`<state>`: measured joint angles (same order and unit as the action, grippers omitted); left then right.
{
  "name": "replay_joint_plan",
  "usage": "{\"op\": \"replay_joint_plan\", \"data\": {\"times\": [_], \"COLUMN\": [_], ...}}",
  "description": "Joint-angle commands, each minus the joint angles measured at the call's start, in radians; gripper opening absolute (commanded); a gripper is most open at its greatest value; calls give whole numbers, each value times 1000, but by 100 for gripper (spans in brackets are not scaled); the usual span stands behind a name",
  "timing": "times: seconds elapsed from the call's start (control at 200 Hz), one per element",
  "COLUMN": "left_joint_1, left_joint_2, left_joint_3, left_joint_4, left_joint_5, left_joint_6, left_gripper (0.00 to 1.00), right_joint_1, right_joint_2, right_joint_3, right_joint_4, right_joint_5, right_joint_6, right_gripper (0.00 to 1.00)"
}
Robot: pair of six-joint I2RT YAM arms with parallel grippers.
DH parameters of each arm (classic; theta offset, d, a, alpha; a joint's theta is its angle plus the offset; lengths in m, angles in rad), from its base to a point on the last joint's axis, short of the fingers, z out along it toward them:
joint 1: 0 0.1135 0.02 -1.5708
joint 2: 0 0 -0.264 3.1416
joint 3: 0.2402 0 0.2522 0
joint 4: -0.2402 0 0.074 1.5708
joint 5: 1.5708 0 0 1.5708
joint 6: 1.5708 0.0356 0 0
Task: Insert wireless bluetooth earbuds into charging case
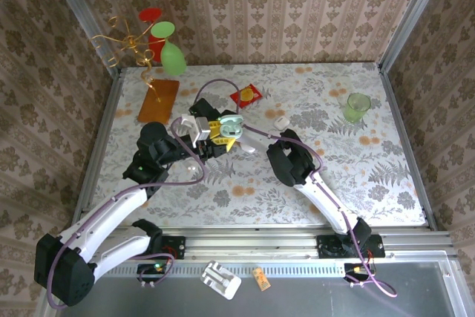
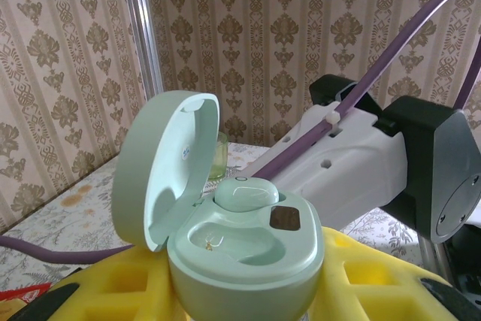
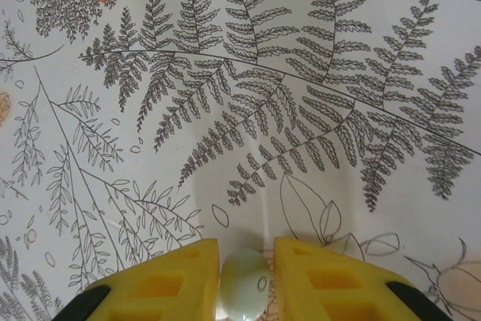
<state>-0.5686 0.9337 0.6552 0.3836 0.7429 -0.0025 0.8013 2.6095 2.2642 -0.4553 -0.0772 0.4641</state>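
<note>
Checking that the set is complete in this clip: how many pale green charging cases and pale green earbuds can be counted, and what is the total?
Charging case: 1
Earbuds: 2 (seated earbud, other earbud)
Total: 3

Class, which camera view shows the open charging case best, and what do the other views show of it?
Left wrist: the case is close, lid up, seated earbud and empty socket clear. Top external shows it small and distant. Right wrist faces the tablecloth and a second earbud.
</note>
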Motion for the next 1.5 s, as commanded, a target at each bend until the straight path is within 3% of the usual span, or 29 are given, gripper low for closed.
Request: {"op": "replay_joint_plan", "data": {"times": [0.0, 0.38, 0.56, 0.89, 1.1, 1.29, 1.495], "left_joint_1": [3, 6, 10, 12, 9, 0, -15], "left_joint_2": [-25, -20, -18, 0, 75, 160, 268], "left_joint_3": [-6, -9, -22, -32, -10, 21, 57], "left_joint_4": [-5, 0, 36, 44, 59, 64, 96], "left_joint_5": [0, -8, -12, -45, -50, -83, -89], "left_joint_6": [22, 22, 9, 19, 41, 76, 91], "left_gripper": [25, 25, 25, 25, 25, 25, 25], "right_joint_1": [7, 7, -4, -117, -229, -282, -246], "right_joint_2": [38, -11, -145, -541, -845, -1124, -1337], "right_joint_3": [50, 9, -157, -746, -1061, -1200, -1191], "right_joint_4": [-60, -89, 4, 264, 313, 210, 77], "right_joint_5": [17, 27, 51, 65, 107, 187, 249], "right_joint_6": [-25, -45, -41, 54, 78, 38, -9], "right_gripper": [23, 12, 13, 12, 12, 12, 13]}}
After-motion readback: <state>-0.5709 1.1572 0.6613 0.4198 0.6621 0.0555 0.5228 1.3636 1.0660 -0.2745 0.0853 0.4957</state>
